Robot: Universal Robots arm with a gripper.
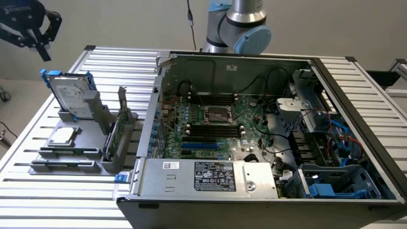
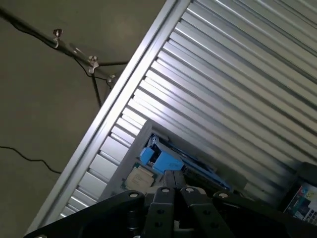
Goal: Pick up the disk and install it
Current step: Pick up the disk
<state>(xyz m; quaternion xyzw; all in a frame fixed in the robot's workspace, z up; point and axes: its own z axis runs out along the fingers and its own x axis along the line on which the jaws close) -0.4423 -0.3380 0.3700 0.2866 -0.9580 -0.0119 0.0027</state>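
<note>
The disk (image 1: 71,94), silver-grey with a white label and blue side rails, stands on edge in a grey fixture (image 1: 68,161) at the exterior view's left. My black gripper (image 1: 43,51) hangs in the air above and slightly to the left of it, apart from it, with its fingers together and nothing between them. In the wrist view the shut gripper (image 2: 177,191) points down toward the disk (image 2: 161,159), whose blue rail shows just beyond the fingertips.
An open computer case (image 1: 356,90) lies on the slatted aluminium table (image 1: 57,200), with a grey power-supply box (image 1: 210,176) and a blue drive bay (image 1: 337,183) at its front. A square processor chip (image 1: 64,136) rests in the fixture. The table edge (image 2: 106,116) borders bare floor.
</note>
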